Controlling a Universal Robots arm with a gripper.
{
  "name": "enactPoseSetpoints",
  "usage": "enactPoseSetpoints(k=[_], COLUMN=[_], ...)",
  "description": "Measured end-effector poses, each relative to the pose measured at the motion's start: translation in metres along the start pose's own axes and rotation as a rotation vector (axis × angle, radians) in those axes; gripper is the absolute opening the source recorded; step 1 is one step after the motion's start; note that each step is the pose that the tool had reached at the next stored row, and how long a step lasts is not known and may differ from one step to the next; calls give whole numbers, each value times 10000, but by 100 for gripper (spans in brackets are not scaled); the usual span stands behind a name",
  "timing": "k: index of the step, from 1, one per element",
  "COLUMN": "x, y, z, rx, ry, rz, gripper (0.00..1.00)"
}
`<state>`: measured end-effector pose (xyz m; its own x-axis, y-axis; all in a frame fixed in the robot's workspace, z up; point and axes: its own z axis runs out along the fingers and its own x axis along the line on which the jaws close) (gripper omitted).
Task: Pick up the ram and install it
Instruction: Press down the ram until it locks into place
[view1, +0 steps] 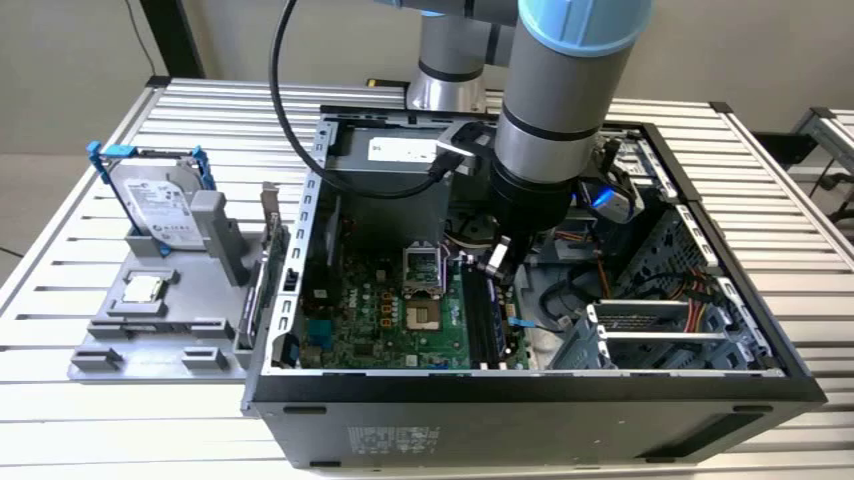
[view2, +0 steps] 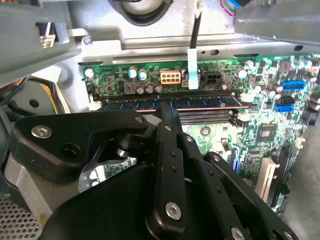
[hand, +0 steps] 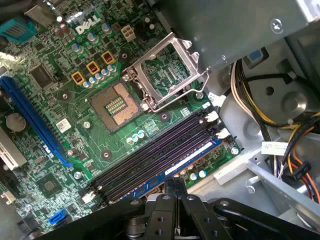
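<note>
Down inside the open case now, gripper low over the motherboard, right at the memory slots. Jaws closed over the ram, tips at its upper edge near mid-length in the second wrist view. Stick standing on edge in the outermost slot, the one nearest the board's edge, blue face showing between the white latches.

Seated or merely resting? Cannot tell from here. Judging the step as the push-home.

For a clean job: press straight down, no tilt along the length, both ends sinking together. Worth keeping the notch matched to the slot key and the end latches free to swing in. Any skew likely to jam one end high.

Long axis lying along the slot, parallel to the three empty black slots beside it. In the exterior view, running from the far side of the case toward the near wall, alongside the open CPU socket. Contact edge facing down into the board, top edge up under the closed jaws.
</note>
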<state>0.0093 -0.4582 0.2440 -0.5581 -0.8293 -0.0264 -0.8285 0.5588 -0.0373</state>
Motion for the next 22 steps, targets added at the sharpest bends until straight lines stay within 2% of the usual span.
enactPoseSetpoints(k=[11,22], x=[1,2], y=[0,2], z=[1,3], rx=[-47,-76], ry=[-40,-82], rz=[-1438,-2564], gripper=[0,0])
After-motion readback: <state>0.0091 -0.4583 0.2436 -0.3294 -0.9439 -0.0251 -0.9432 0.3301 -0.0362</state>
